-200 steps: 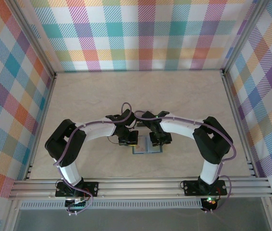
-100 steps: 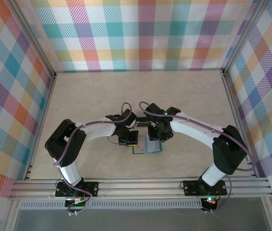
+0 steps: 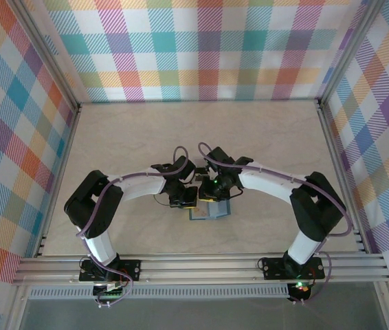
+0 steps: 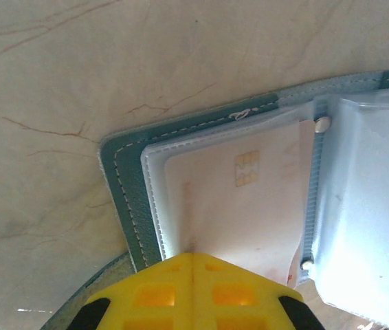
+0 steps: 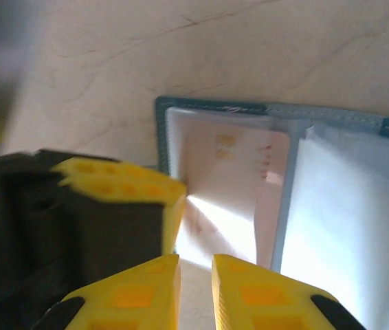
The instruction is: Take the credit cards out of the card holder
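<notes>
The teal card holder lies open and flat on the table between the two arms. Its left clear sleeve holds a pale pink credit card with a gold chip. My left gripper is shut, and its yellow tips press down on the near edge of that card and sleeve. My right gripper hovers just at the card's near edge, right beside the left gripper's finger. Its jaws stand a narrow gap apart, with only pale surface showing between them. The holder's right half is a glossy pale blue sleeve.
The pale marbled table stretches away behind the holder, bounded by an aluminium frame at the near edge and plaid walls on the other sides. Both arms arch in from the sides and meet over the holder.
The right gripper has shifted left over the holder's left half, up against the left gripper, and its jaws have narrowed. The left arm and the holder have stayed put.
</notes>
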`<state>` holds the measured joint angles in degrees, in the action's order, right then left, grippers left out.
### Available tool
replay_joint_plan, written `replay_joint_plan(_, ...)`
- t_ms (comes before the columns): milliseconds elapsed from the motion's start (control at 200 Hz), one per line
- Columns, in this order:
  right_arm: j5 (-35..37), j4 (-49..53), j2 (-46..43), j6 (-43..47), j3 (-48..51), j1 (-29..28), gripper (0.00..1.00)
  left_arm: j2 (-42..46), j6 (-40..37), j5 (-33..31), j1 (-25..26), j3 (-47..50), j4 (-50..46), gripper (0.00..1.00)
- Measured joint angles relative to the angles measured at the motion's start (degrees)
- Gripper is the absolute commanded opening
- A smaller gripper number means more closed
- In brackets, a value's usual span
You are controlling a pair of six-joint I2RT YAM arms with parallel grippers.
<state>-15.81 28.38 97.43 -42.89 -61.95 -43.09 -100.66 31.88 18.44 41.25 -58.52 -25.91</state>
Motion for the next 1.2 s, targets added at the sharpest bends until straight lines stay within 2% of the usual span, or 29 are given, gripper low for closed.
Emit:
replay_joint_plan(120,-2.0,-3.2,2.8,-1.0,3.0,0.5,0.27,0.0,0.0,0.0,0.0,0.0,0.0,0.00)
replay_joint_plan(385,-3.8,-6.7,3.3,-1.7,5.0,1.2,0.31,0.0,0.0,0.0,0.0,0.0,0.0,0.00)
replay_joint_plan(740,-3.8,-7.2,3.8,-1.6,5.1,1.5,0.31,0.0,0.0,0.0,0.0,0.0,-0.1,0.00)
replay_joint_plan(885,-2.9,-6.9,3.8,-1.3,5.1,1.5,0.31,0.0,0.0,0.0,0.0,0.0,-0.1,0.05)
replay_joint_plan(1200,1.1,-4.1,3.0,0.0,4.7,1.5,0.32,0.0,0.0,-0.7,0.1,-0.2,-1.0,0.09)
